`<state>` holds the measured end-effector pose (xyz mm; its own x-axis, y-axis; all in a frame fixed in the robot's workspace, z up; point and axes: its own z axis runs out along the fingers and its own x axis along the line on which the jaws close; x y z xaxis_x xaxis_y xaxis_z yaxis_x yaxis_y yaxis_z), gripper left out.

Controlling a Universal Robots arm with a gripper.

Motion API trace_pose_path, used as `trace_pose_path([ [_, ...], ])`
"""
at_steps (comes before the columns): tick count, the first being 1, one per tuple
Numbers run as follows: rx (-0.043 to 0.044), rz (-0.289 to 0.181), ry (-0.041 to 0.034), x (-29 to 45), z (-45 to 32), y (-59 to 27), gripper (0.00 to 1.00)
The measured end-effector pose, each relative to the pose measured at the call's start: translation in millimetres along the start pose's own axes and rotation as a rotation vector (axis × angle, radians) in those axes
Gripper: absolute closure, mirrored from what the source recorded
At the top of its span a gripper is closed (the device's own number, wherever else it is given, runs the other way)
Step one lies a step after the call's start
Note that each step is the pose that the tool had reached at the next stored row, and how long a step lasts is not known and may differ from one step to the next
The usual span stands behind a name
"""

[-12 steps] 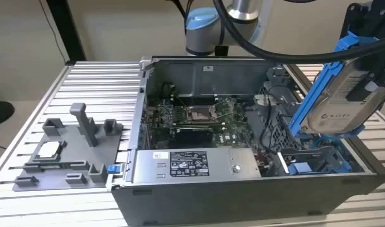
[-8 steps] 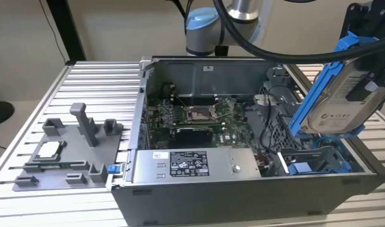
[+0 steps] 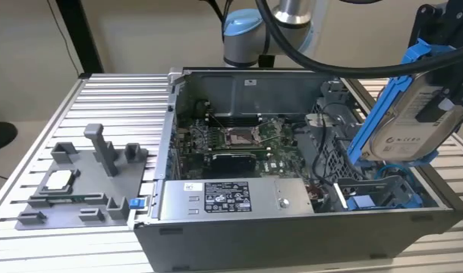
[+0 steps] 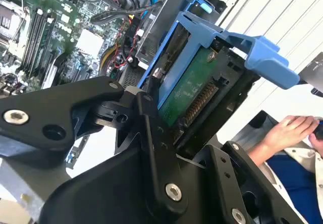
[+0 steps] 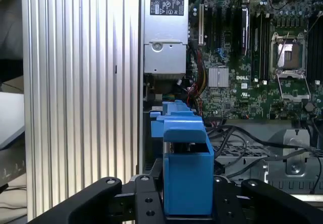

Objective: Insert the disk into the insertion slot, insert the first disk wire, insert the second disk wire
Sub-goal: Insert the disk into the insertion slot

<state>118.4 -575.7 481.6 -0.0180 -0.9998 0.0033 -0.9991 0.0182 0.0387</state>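
The disk (image 3: 404, 122), a silver drive with a white label in a bright blue frame, hangs tilted above the open computer case (image 3: 292, 239), over the side at the exterior view's right. My gripper (image 3: 441, 99) is shut on it from above. Under it inside the case sits the drive bay (image 3: 376, 193), which holds blue plastic parts. In the second wrist view the disk's green board (image 4: 189, 90) faces the camera between the black fingers (image 4: 151, 113). In the first wrist view the blue frame (image 5: 185, 168) stands between the fingers (image 5: 144, 199), with black cables (image 5: 242, 143) beyond it.
A silver labelled power-supply box (image 3: 231, 199) lies along the case's front, with the motherboard (image 3: 231, 142) behind it. A grey fixture (image 3: 79, 182) with small parts sits on the ribbed aluminium table (image 3: 118, 96). A person's hand (image 4: 287, 130) shows beyond the case.
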Motion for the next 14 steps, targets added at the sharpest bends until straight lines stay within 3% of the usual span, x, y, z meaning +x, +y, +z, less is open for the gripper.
trace_pose_path([
  [8, 0.0014, 0.0, -0.0001, 0.0, 8.5, -1.0, 1.0],
  [14, 0.0014, 0.0, 0.0, -0.1, 8.8, -1.1, 1.0],
])
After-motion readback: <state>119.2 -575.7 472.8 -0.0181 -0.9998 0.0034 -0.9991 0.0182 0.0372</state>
